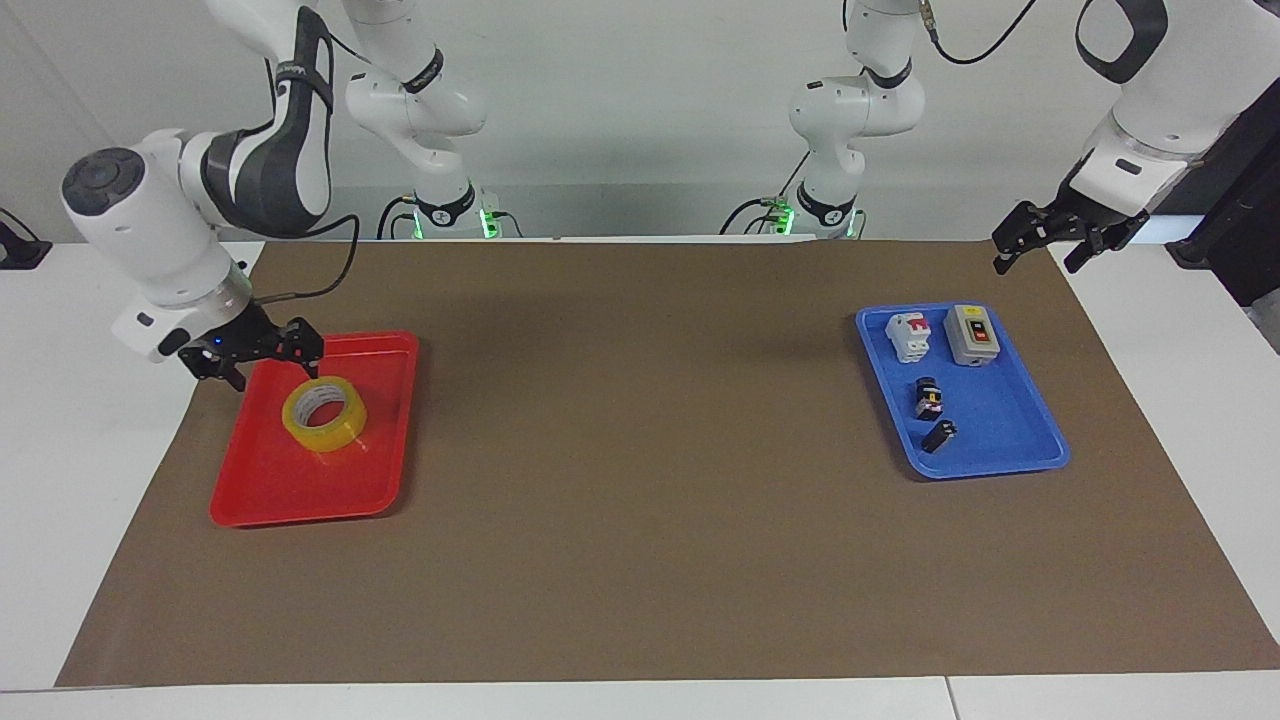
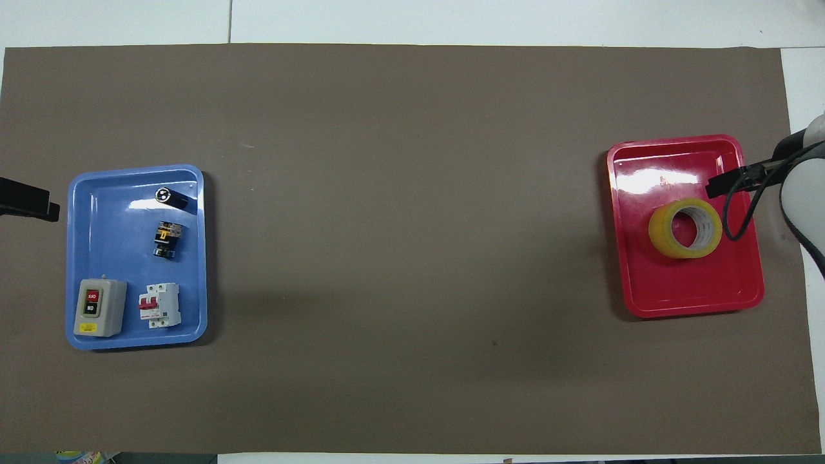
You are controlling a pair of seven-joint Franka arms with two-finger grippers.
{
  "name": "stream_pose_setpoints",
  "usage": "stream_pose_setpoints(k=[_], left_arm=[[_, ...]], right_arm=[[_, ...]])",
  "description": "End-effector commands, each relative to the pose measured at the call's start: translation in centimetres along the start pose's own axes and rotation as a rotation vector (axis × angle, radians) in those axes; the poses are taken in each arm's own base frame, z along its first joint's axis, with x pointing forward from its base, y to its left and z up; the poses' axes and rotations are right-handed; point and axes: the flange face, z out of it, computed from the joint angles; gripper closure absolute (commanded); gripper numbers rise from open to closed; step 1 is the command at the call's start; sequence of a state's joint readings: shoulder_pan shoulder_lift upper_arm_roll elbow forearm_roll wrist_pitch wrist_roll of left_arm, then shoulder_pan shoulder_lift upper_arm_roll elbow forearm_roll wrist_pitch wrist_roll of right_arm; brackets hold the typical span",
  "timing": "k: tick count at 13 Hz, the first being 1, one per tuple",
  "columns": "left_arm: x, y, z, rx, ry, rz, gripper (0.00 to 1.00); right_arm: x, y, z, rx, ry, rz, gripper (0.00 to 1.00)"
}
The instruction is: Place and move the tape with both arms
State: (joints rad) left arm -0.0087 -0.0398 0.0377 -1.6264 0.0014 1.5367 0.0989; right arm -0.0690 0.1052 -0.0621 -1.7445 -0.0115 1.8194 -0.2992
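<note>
The tape (image 1: pixel 323 413), a yellow roll with a pale core, lies flat in the red tray (image 1: pixel 280 480) at the right arm's end of the table. It also shows in the overhead view (image 2: pixel 684 228), in the middle of the red tray (image 2: pixel 677 296). My right gripper (image 1: pixel 270 362) is open and empty, raised over the tray's outer side, apart from the tape. One of its fingers (image 2: pixel 725 183) shows in the overhead view. My left gripper (image 1: pixel 1035 260) is open and empty, and waits in the air over the mat's edge at the left arm's end.
A blue tray (image 1: pixel 1035 440) at the left arm's end holds a grey switch box (image 1: pixel 972 333), a white and red breaker (image 1: pixel 908 335) and two small black parts. It also shows in the overhead view (image 2: pixel 122 251). A brown mat (image 1: pixel 640 450) covers the table.
</note>
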Motion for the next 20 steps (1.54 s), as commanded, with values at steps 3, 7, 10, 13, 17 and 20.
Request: stream_pose_setpoints(k=[3,7,10,13,17,20], left_arm=[[-0.4,0.0,-0.2,-0.023,0.009,0.006,0.0],[-0.4,0.0,-0.2,-0.022,0.009,0.006,0.0],[-0.5,0.0,-0.3,-0.021,0.011,0.006,0.0],[-0.4,0.0,-0.2,-0.022,0.009,0.006,0.0],[-0.4,0.0,-0.2,-0.021,0.011,0.006,0.0],[-0.5,0.0,-0.3,-0.021,0.011,0.006,0.0]], right_arm=[[-2.7,-1.9,-9.2,0.006,-0.005,0.039,0.0],[-3.7,-2.1,-10.5,0.01,-0.058,0.141,0.0],[-2.6,-4.0,-12.3,-0.056,-0.03,0.098,0.0],[-2.7,-4.0,-12.2,-0.059,-0.035,0.096,0.0],[-2.4,-3.9,-12.3,-0.054,-0.025,0.102,0.0],[-2.3,-4.9,-12.5,-0.057,-0.017,0.145,0.0]])
